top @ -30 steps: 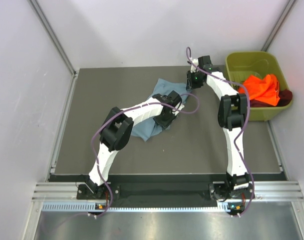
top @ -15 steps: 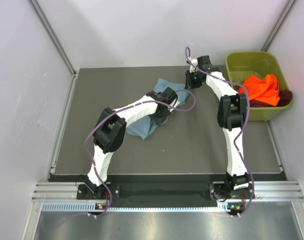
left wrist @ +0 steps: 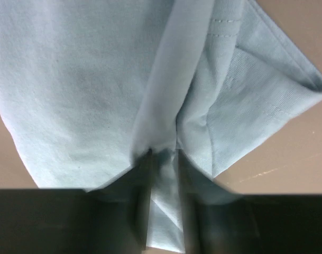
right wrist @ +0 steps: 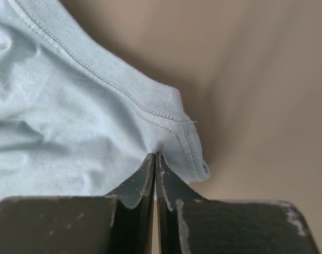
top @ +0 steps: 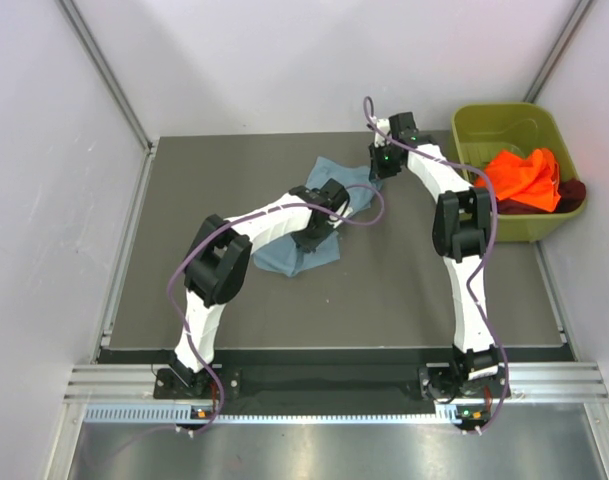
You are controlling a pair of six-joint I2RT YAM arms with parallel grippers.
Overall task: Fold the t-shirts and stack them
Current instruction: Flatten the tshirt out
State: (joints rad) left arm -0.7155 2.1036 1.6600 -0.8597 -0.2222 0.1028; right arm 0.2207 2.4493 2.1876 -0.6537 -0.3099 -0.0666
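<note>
The right gripper (right wrist: 155,156) has its jaws pressed fully together, with the stitched edge of the blue-grey t-shirt (right wrist: 60,121) pinched between the tips, just beside a ribbed band of the cloth. The left gripper (left wrist: 163,154) has its jaws drawn in on a raised fold of the same shirt. A ridge of cloth runs up between the two dark fingers (left wrist: 141,174), and a doubled corner of the shirt spreads to one side.

The bin (top: 484,118), olive green, stands at the far right corner of the dark table (top: 184,260). The right gripper is just to the left of the bin, at the shirt's far edge. The left gripper is further left of the bin and nearer the arm bases, over the middle of the shirt. The blue-grey shirt lies crumpled on the table to the left of the bin, apart from it and partly hidden under the left arm. Inside the bin lies the orange t-shirt (top: 524,172), bunched up, with the maroon t-shirt (top: 572,192) showing beneath it at the bin's right wall.
</note>
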